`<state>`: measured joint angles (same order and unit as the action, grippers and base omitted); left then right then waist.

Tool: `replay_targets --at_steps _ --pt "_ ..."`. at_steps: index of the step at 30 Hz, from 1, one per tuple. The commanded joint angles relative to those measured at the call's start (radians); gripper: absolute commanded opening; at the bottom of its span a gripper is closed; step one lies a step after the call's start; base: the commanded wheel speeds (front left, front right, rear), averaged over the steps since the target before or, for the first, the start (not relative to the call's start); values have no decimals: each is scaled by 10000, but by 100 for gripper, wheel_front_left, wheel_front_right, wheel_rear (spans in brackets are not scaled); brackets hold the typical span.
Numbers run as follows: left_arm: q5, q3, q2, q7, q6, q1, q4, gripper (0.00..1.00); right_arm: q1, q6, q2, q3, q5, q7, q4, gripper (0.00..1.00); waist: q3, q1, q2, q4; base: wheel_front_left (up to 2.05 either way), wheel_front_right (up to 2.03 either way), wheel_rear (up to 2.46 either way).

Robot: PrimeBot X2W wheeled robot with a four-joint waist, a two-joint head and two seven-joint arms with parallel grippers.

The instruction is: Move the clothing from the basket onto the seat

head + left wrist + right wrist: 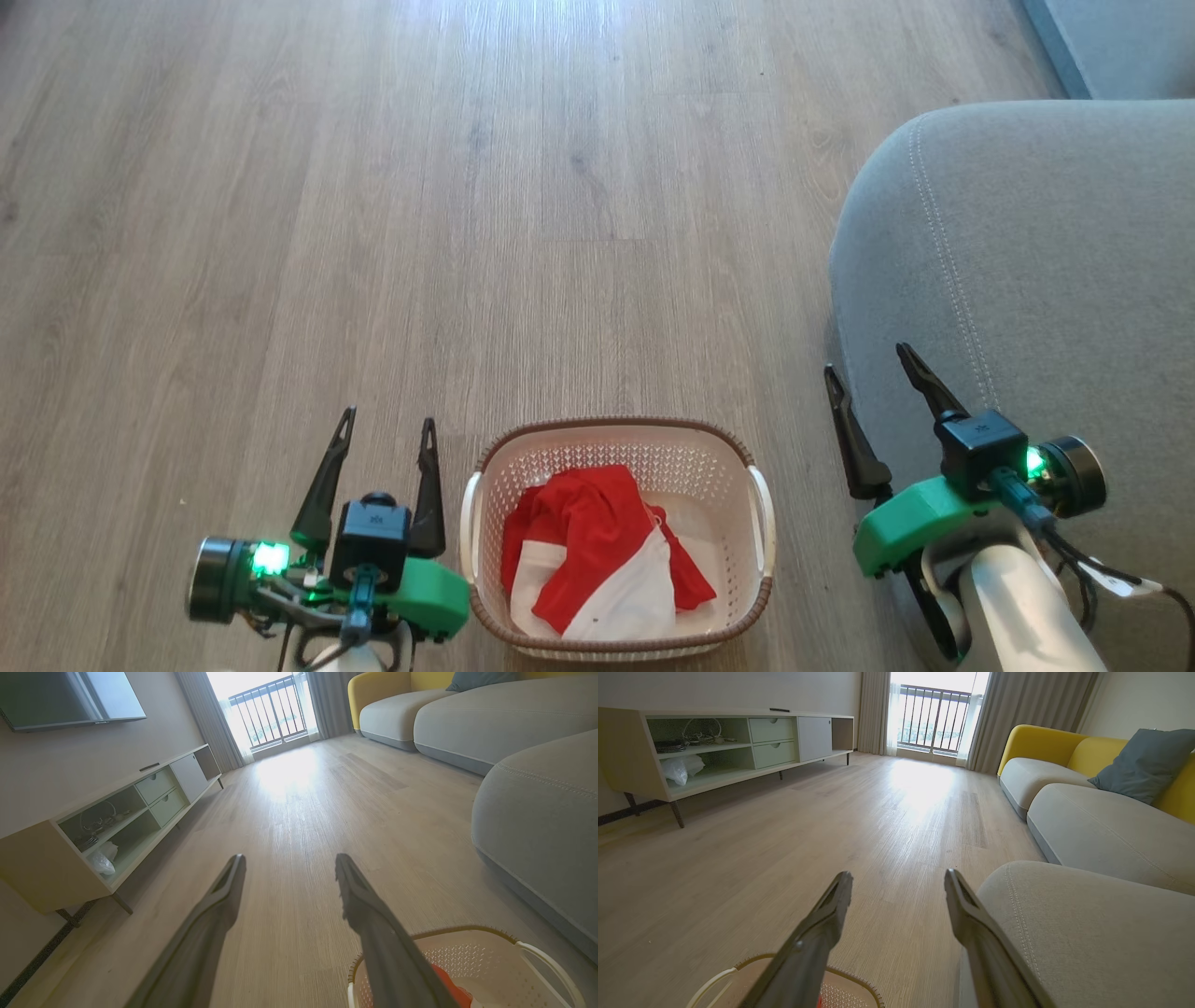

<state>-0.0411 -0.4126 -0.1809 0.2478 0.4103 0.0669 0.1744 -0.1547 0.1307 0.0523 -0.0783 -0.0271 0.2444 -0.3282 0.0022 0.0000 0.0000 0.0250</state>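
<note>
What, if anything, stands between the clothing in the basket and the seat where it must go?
Only the wall of the basket: the clothing lies inside, below the rim, so it must be lifted over. Beyond that, a strip of floor separates basket and seat.

The basket (pixel 618 456) stood upright on the floor (pixel 467 233) straight ahead of me: cream plastic, perforated walls, brown woven-look rim, a white handle on each side. The clothing (pixel 597 551) lay crumpled inside it, red fabric bunched on top and draped over white, the white showing along the near edge. I could not tell one garment from the other. The seat (pixel 1046 261), a grey upholstered cushion with a rounded corner and a stitched seam, lay to my right, apart from the basket.
</note>
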Motion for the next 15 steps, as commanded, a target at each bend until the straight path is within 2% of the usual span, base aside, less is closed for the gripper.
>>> replay_targets --at_steps 1,15 --pt "264 254 -179 129 133 593 -405 100 -492 0 -19 -290 -249 164 268 100 5 0 0 -3 0 0 0" --pt "307 276 -93 139 17 612 -361 100 -487 0 -20 -252 -90 174 225 100 195 0 0 -103 0 0 0"
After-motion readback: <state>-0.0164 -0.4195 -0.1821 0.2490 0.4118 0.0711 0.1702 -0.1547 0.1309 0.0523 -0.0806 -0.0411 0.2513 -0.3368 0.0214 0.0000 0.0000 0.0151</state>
